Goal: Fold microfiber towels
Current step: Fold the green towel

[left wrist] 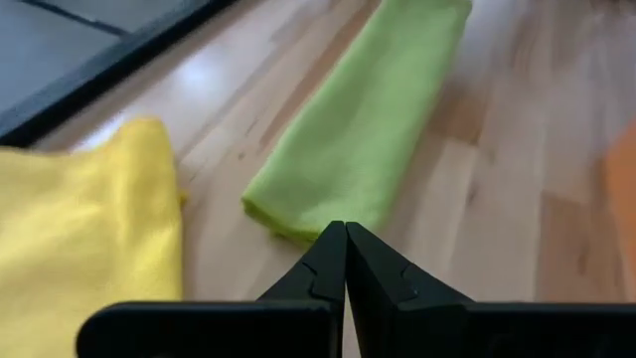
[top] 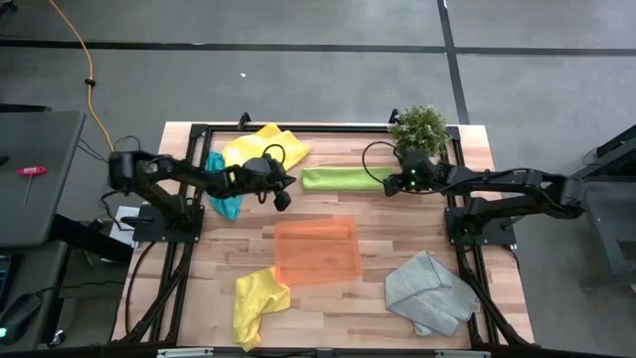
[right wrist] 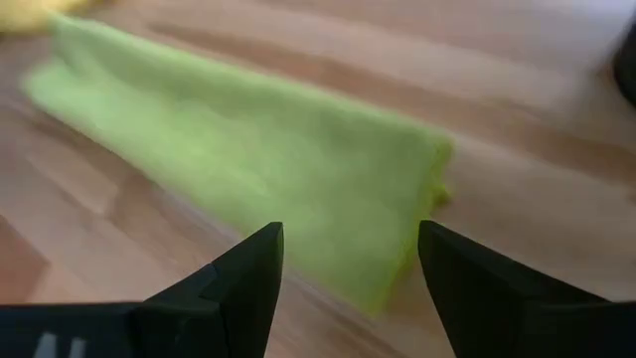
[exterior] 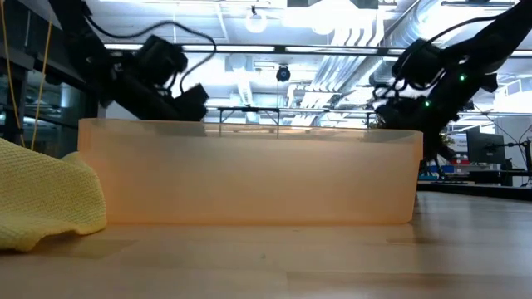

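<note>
A lime green towel, folded into a long strip, lies flat at the table's far middle. My left gripper hovers shut just off the strip's left end. My right gripper stands open above the strip's right end, one finger on either side and touching nothing. One yellow towel lies crumpled at the far left and another at the near left. A teal-blue towel lies under the left arm. A light grey towel lies at the near right.
A translucent orange tray sits at the table's middle, near of the green towel; in the low view its wall hides the table behind it. A small potted plant stands at the far right, close behind my right gripper.
</note>
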`<state>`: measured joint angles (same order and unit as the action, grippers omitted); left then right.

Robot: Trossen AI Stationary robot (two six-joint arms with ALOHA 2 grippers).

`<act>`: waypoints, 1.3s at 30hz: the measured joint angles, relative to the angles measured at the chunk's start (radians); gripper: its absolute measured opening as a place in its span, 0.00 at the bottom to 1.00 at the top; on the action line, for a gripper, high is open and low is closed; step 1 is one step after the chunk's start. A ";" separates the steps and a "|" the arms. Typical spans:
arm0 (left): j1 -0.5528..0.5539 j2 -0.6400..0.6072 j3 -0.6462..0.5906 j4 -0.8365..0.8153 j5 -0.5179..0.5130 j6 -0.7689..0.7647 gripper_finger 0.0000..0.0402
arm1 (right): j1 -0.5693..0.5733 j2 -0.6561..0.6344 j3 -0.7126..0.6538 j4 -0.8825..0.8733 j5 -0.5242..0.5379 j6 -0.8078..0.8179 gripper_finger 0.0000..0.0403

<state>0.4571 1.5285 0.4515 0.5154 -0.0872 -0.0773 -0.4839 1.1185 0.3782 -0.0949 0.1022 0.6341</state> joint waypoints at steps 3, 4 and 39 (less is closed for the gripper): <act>0.016 0.080 0.019 0.015 -0.005 0.000 0.00 | 0.000 0.041 0.000 -0.014 0.002 0.043 0.56; 0.019 0.102 0.024 0.015 -0.010 0.001 0.00 | 0.000 0.051 0.000 -0.013 0.003 0.052 0.56; 0.054 0.385 0.143 0.195 0.045 0.242 0.00 | -0.039 0.318 0.000 0.295 -0.028 0.015 0.05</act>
<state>0.5110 1.9133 0.5949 0.7106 -0.0425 0.1649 -0.5233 1.4364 0.3779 0.1998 0.0741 0.6494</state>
